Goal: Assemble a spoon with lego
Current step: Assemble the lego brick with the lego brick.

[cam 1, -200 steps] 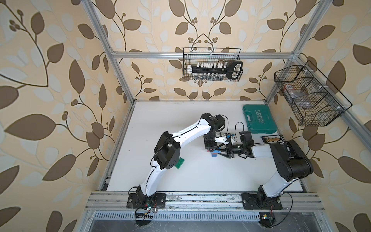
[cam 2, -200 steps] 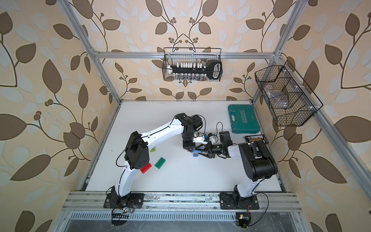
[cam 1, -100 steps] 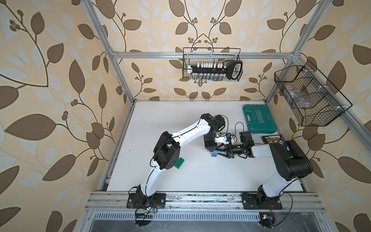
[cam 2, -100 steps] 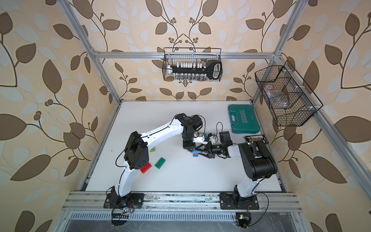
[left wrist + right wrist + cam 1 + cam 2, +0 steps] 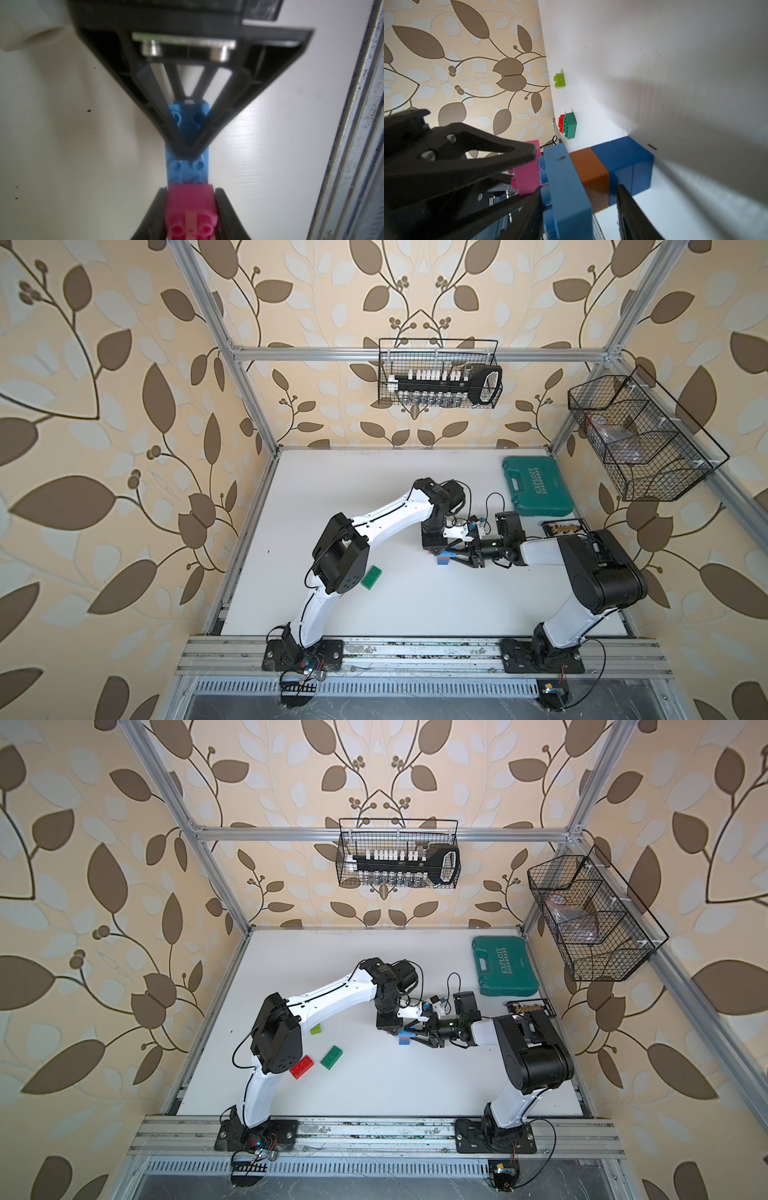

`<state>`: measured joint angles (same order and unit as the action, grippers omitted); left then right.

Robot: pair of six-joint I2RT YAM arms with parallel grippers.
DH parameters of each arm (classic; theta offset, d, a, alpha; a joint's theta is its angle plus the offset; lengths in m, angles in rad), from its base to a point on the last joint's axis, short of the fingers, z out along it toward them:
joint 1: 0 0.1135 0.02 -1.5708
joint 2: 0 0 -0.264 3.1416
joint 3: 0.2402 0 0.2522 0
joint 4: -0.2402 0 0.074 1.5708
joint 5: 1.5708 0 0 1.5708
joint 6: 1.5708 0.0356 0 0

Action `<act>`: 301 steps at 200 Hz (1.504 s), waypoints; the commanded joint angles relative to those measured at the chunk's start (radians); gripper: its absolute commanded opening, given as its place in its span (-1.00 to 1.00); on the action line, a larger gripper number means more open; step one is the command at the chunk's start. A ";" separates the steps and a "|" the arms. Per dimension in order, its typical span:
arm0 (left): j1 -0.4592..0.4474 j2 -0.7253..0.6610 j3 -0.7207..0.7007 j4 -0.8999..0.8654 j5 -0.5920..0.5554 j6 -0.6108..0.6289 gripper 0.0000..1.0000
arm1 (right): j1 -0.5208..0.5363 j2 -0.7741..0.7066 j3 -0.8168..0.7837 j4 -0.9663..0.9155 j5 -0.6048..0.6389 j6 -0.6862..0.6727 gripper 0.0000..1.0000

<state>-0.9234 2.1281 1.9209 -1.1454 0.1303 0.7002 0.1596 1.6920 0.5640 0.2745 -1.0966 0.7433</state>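
Leaf-patterned walls [image 5: 124, 448] box in a white table [image 5: 415, 610], with two wire baskets [image 5: 438, 379] hung above it and a teal case [image 5: 536, 486] lying at 1 o'clock. In both top views the left arm [image 5: 386, 522] is anchored at the 7 o'clock edge, bends at a high elbow and reaches just past centre. Its wrist is turned down so the left gripper [image 5: 436, 549] points at the table. The right arm [image 5: 598, 572] is anchored at 5 o'clock, folds back and lies low, its right gripper [image 5: 456, 558] aimed towards 9 o'clock. Both tips meet at the stack [image 5: 444, 562]. A green brick [image 5: 371, 576] lies at 8 o'clock. In a top view a red brick [image 5: 302, 1066] sits just beside it and a lime brick [image 5: 316, 1029] lies at 9 o'clock.

Left wrist view: the left gripper's fingers [image 5: 223, 207] are clamped on a pink brick [image 5: 190, 203], right at the studs of the light-blue brick [image 5: 187, 172]. The right gripper's black tip lies across that brick's studded face.

Right wrist view: the stack runs light-blue, orange brick [image 5: 589, 176], then two blue bricks [image 5: 629, 164], lowest on the table. The right fingers [image 5: 631, 212] stand apart around it; whether they pinch it cannot be told.
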 commanded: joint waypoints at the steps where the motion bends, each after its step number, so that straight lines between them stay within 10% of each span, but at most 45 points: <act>1: -0.014 -0.050 -0.005 -0.004 0.004 0.025 -1.00 | 0.005 0.024 0.002 -0.032 0.020 -0.009 0.07; 301: -0.019 0.025 0.022 -0.016 0.022 -0.005 -1.00 | 0.006 0.025 0.010 -0.052 0.024 -0.022 0.06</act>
<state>-0.9314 2.1422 1.9446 -1.1500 0.1120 0.6987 0.1619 1.6920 0.5667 0.2653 -1.0969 0.7368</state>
